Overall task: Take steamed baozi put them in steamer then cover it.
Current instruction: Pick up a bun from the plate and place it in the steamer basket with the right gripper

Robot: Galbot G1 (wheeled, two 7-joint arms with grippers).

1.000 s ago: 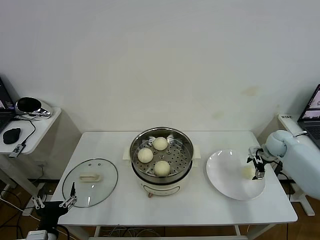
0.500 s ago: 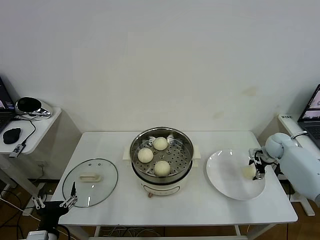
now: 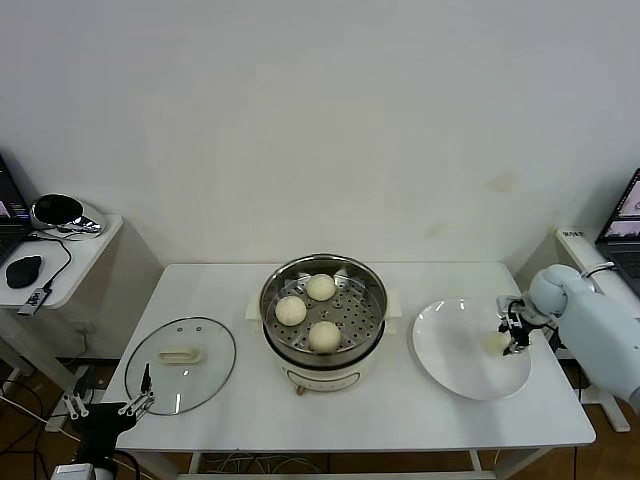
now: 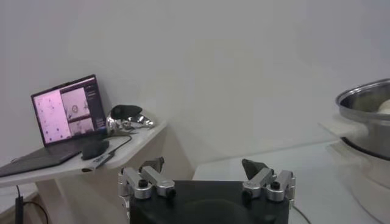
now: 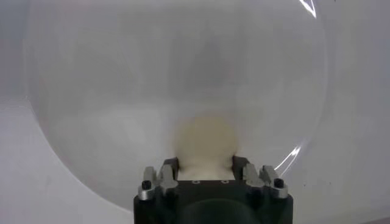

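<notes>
Head view: three baozi (image 3: 308, 309) are seen in the steamer (image 3: 323, 312); right of it, the last bun (image 5: 205, 141) is clamped on the plate (image 3: 455, 352) by the right gripper (image 3: 515, 336). Squeezed unevenly, it may slip. Left gripper (image 4: 206, 177), spread, is parked near the cover (image 3: 180, 351).

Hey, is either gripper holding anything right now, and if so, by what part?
The right gripper has its jaws around the sides of the last baozi on the plate; a firm grip cannot be told. The left gripper holds nothing.
</notes>
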